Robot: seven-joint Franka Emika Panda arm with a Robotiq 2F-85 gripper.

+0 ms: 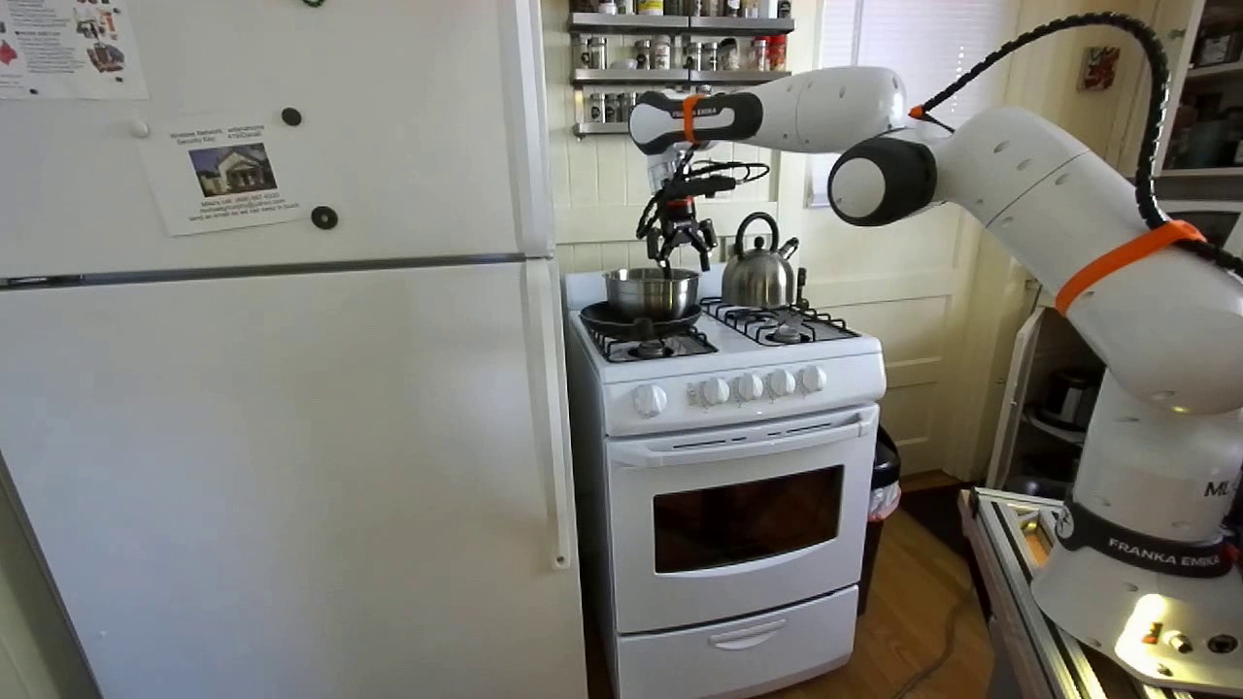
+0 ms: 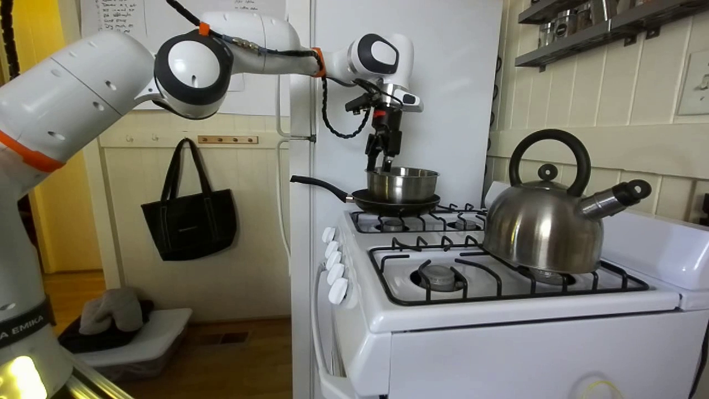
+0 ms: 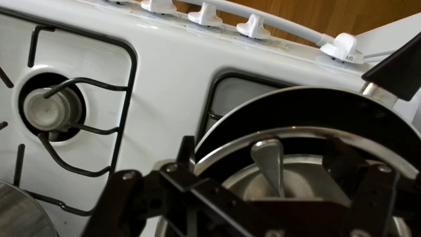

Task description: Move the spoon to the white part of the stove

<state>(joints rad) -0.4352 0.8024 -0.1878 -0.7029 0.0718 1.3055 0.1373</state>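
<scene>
The metal spoon [image 3: 269,161] shows in the wrist view as a silver handle end rising from inside the steel pot [image 3: 296,130]; its lower part is hidden behind my gripper. My gripper [image 3: 260,148] is open, with one finger on each side of the handle and gaps visible. In both exterior views the gripper [image 1: 686,262] [image 2: 379,165] points down at the pot [image 1: 653,293] [image 2: 401,185], fingertips about at its rim. I cannot make out the spoon there. The white part of the stove [image 3: 161,82] lies left of the pot in the wrist view and also shows in an exterior view [image 2: 360,296].
The pot stands in a black frying pan [image 1: 602,316] [image 2: 388,208] on the burner grate beside the fridge [image 1: 291,437]. The pan's handle [image 2: 318,184] sticks out past the stove front. A steel kettle [image 1: 759,277] [image 2: 543,227] stands on a back burner. Black grates [image 2: 498,282] flank the white strip.
</scene>
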